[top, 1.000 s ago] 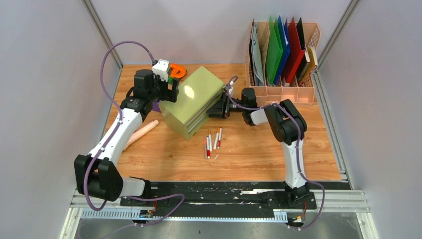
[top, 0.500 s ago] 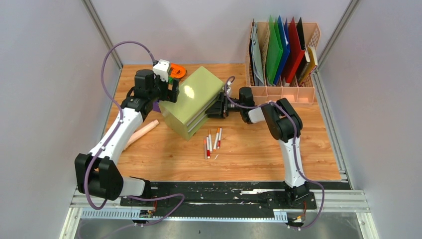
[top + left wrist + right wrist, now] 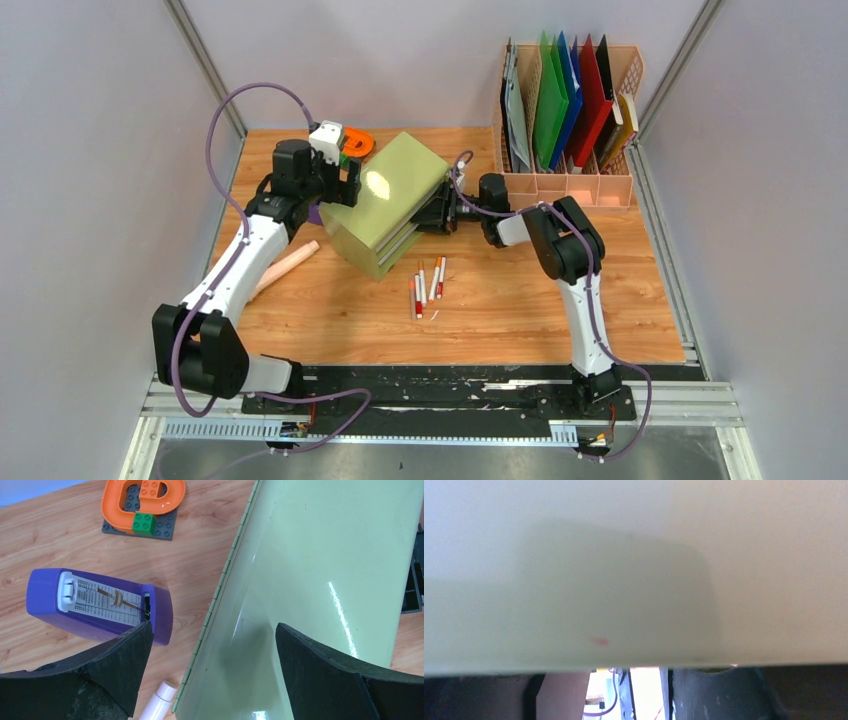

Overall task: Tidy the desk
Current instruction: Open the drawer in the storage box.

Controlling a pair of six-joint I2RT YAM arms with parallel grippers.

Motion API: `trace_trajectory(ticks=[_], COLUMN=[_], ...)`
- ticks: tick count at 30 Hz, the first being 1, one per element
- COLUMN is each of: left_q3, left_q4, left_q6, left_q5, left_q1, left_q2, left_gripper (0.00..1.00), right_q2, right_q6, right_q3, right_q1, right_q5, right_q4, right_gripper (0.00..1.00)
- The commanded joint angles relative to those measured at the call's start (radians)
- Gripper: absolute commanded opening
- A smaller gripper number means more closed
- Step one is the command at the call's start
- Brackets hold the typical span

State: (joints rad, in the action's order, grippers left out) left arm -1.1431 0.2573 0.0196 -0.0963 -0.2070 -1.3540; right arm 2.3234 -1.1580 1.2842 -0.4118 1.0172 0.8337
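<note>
The desk (image 3: 520,300) is an orange-brown wood tabletop. An olive-green drawer chest (image 3: 385,205) stands skewed at its middle back. My left gripper (image 3: 340,185) is open at the chest's upper left edge; in the left wrist view (image 3: 212,630) one finger is over the chest's top (image 3: 320,580) and the other is over the wood beside it. My right gripper (image 3: 437,213) is pressed against the chest's right side. The chest's face (image 3: 634,555) fills the right wrist view and hides the fingertips.
A purple box (image 3: 95,605) and an orange brick piece (image 3: 142,502) lie left of the chest. A peach roll (image 3: 285,268) lies front left. Several markers (image 3: 428,283) lie in front of the chest. A peach file rack (image 3: 570,120) stands back right. The metal rail (image 3: 450,385) runs along the near edge.
My right arm has pushed a little further left and back against the chest. The left gripper and the chest have hardly moved.
</note>
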Motion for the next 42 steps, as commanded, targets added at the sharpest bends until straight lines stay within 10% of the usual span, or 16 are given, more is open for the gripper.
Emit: trace_trajectory(ticks=[1,9,20,42], left_q3=[-0.01,-0.007,0.005,0.031], left_q4=[-0.03,-0.022,-0.024,-0.057], left_q6=[-0.034,-0.042,-0.038,-0.047], left_q5=[-0.013,-0.02,-0.015,0.114], left_q1=[0.008,0.008,0.008,0.007], left_q2=[-0.008,-0.002,0.019,-0.003], left_gripper=[1.0,1.0,1.0,1.0], right_q2=[-0.002,-0.008,-0.04,-0.155], right_q6=[-0.056,-0.079,-0.067,-0.107], right_q3=[0.01,0.024,-0.026,-0.158], right_q1=[-0.037,-0.059,-0.051,-0.029], right_q5=[-0.052,-0.062,-0.063,-0.07], right_q4=[0.095,0.089,0.105,0.188], right_gripper=[0.47,0.38,0.0,0.0])
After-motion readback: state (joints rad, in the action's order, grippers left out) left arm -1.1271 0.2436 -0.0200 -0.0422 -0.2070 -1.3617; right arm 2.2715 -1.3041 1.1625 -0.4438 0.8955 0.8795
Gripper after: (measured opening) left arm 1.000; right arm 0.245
